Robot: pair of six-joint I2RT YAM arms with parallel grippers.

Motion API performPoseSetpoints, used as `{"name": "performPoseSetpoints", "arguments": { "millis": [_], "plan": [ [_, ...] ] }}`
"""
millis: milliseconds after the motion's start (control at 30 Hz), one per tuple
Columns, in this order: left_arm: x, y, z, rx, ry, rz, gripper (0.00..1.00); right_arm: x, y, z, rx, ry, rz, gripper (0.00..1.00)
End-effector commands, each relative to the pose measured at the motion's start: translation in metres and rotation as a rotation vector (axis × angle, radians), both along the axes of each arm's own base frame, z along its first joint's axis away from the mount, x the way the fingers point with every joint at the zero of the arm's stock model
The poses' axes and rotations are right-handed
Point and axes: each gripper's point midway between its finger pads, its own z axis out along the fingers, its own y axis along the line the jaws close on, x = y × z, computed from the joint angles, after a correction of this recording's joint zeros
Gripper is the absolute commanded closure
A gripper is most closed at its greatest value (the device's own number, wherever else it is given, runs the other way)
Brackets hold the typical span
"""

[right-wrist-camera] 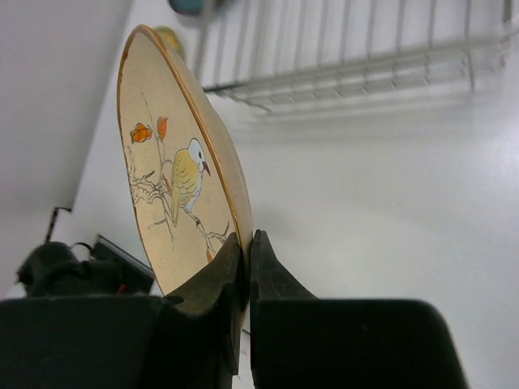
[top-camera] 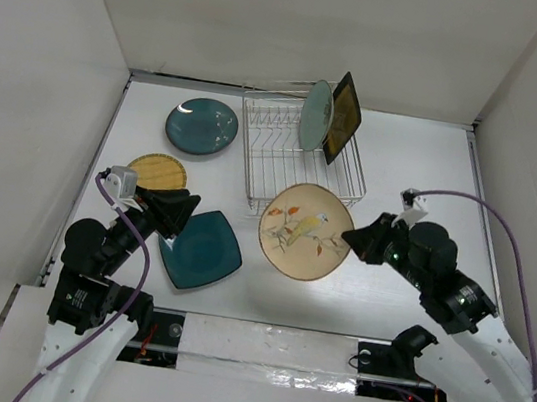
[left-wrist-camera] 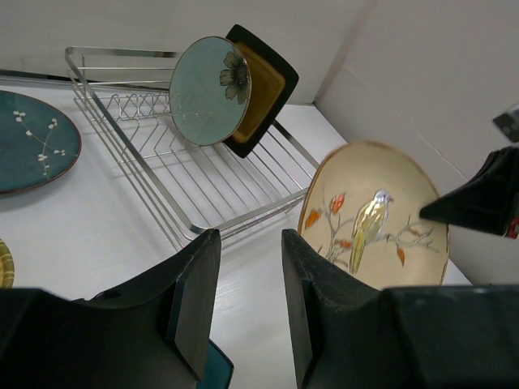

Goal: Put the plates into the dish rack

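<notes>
R gripper [top-camera: 349, 238] was clamped on the rim of the bird plate [top-camera: 304, 232], w/ one finger on the painted face and the other on the back. Plate was tipped up on edge, painted face up and toward the L side. It sat mid-table, just off the near edge of the dish rack [top-camera: 248, 147]. Couldn't tell if its low edge touched the table [top-camera: 404, 171].

L gripper [top-camera: 184, 214] had its jaws apart w/ nothing between them. It hung over the far corner of the teal sq plate [top-camera: 202, 250]; it wasn't touching. That plate lay flat by the table's near edge, L half.

Yellow plate [top-camera: 157, 171] lay flat nr the L edge, just beyond the L gripper and partly hidden by it. Teal round plate [top-camera: 202, 127] lay flat toward the far-L corner, beside the rack's L side but apart from it.

Rack stood at the table's far edge, approx centre. Two plates were in it, both on edge at its far-R corner: pale green plate [top-camera: 316, 115] and, right behind it, amber sq plate [top-camera: 345, 117] w/ black rim. Both leaned slightly. They were close together; couldn't tell if they touched. Rest of the rack's tines held nothing.
</notes>
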Motion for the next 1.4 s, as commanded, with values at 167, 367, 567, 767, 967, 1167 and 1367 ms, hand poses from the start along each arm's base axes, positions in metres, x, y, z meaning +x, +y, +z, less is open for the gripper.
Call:
{"name": "performPoseSetpoints", "arguments": {
  "millis": [167,367,567,767,967,1167,1367],
  "plan": [
    [0.000,-0.001,0.009,-0.002,-0.043,-0.004,0.67,0.102,0.019,0.163,0.015,-0.453,-0.205,1.00],
    [0.003,-0.003,0.005,0.008,-0.023,-0.019,0.67,0.196,0.016,0.223,-0.236,-0.589,-0.480,1.00],
    [0.001,-0.004,0.006,0.004,-0.029,-0.022,0.67,0.272,0.023,0.242,-0.478,-0.616,-0.625,1.00],
    [0.002,-0.003,0.006,0.004,-0.028,-0.018,0.67,0.319,0.032,0.222,-0.680,-0.572,-0.725,1.00],
    [0.002,-0.004,0.005,0.006,-0.022,-0.021,0.67,0.337,0.040,0.200,-0.800,-0.572,-0.755,1.00],
    [0.003,-0.005,0.004,0.007,-0.017,-0.026,0.67,0.352,0.051,0.171,-0.860,-0.560,-0.724,1.00],
    [0.003,-0.004,0.004,0.007,-0.019,-0.024,0.67,0.358,0.066,0.123,-0.847,-0.509,-0.644,1.00]
  ]
}}
